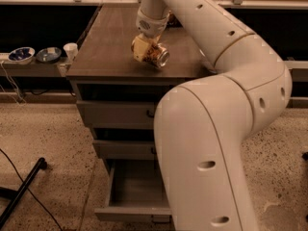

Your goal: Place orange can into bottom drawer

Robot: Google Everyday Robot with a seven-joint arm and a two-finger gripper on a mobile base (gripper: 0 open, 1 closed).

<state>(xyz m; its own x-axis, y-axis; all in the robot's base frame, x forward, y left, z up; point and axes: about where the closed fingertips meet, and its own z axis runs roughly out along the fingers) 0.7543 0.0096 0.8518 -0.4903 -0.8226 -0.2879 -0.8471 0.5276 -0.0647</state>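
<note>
The end effector (147,51) hangs at the end of the arm's (216,129) wrist, low over the middle of the counter (103,42). It is right at the orange can (159,57). Its pale yellow part touches the can's left side. Whether it is clamped on the can or only set around it cannot be told from this view, nor whether the can rests on the wood or is just clear of it.

The can lies tilted on its side. Its long axis runs from under the wrist out toward the front right, with the silver end facing the counter's front edge. It sits just to the right of and below the end effector, with no gap showing between them.

The move ahead turns on one relation: the bottom drawer (130,213) is straight below and in front of the can. It is pulled out and open at the foot of the cabinet. The top drawer (115,114) and the middle drawer (122,149) sit nearer the cabinet face above it. My judgement is that the can must first clear the counter's front edge, then come down past those two fronts into the open drawer.

Well apart on a low shelf to the left stand two bowls (21,55) and a white cup (70,50).
</note>
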